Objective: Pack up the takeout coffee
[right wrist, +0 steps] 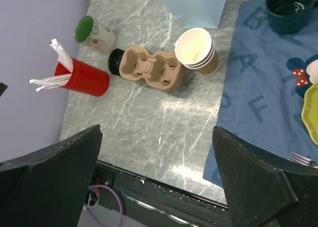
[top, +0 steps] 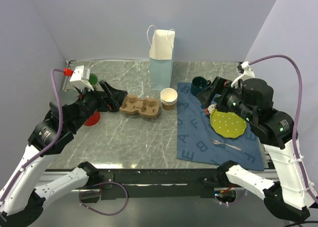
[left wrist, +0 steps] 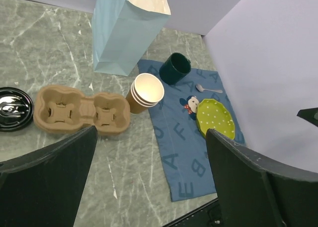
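Observation:
The takeout coffee cup (top: 169, 98) is a tan paper cup, cream inside, standing without a lid as the top of a short nested stack right of a brown pulp cup carrier (top: 140, 107). The stack (left wrist: 145, 92) (right wrist: 198, 50) also shows in both wrist views. Its black lid (left wrist: 13, 108) (right wrist: 115, 61) lies flat on the table at the carrier's left end. My left gripper (top: 111, 97) (left wrist: 151, 133) hangs open above the carrier's left side, holding nothing. On the other side, my right gripper (top: 210, 92) (right wrist: 158, 131) is open over the blue mat, right of the cups.
A light blue paper bag (top: 161, 58) stands open at the back centre. On the blue letter mat (top: 194, 142) are a dark green mug (top: 199, 85), a yellow-green dotted plate (top: 227, 124) and a fork (top: 226, 145). A red cup with straws (right wrist: 84, 78) and a green-inside mug (right wrist: 94, 34) stand at the left.

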